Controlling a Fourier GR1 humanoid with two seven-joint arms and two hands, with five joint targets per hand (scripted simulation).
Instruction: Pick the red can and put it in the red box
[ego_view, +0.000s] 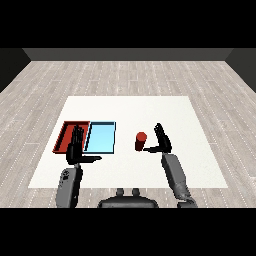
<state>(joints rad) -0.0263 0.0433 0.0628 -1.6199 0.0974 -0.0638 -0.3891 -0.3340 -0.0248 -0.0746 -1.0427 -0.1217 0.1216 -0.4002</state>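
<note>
The red can (140, 141) stands upright on the white table (165, 110), right of the trays. My right hand (162, 141) is just to the can's right, fingers straight and pointing up, thumb reaching toward the can's base; it does not hold the can. The red tray (63, 132) lies at the left. My left hand (76, 147) hovers over the red tray's near right corner, fingers straight, thumb out to the right, holding nothing.
A light blue tray (101, 137) lies directly right of the red tray, between it and the can. Both grey forearms come in from the lower corners. Bare white table stretches behind and to the right of the can.
</note>
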